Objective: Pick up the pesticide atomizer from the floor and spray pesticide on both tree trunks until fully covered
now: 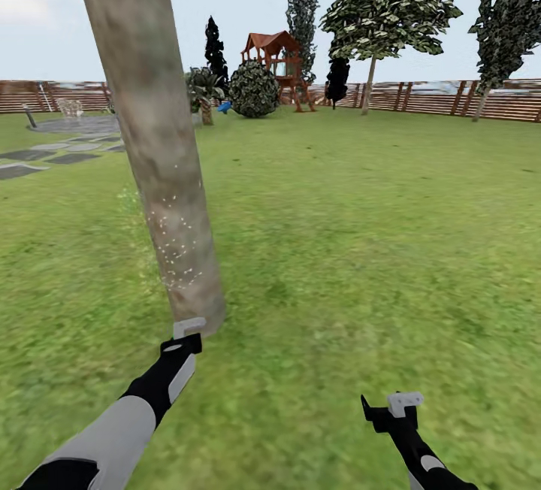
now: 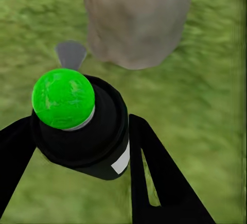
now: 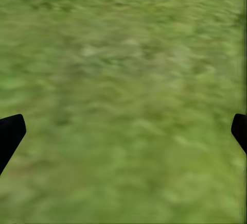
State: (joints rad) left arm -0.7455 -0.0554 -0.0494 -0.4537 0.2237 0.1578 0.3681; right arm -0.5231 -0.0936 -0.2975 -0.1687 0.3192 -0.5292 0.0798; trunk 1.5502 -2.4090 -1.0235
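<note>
Black spray bottle point(image 2: 85, 131) with its green knob sits clamped between the left gripper point(image 2: 77, 147) fingers, just short of the tree trunk point(image 1: 161, 174) base on the lawn point(image 1: 361, 249). White specks point(image 1: 176, 249) dot the lower trunk. Right gripper point(image 3: 123, 131) hangs spread wide over bare grass, holding nothing.

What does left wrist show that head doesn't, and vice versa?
Left wrist alone: the atomizer, black with a green top, clamped between the left hand's fingers.

Head alone: white pesticide specks low on the trunk, the fence, far trees, the empty right hand.

Both: the trunk's base and the grass.
</note>
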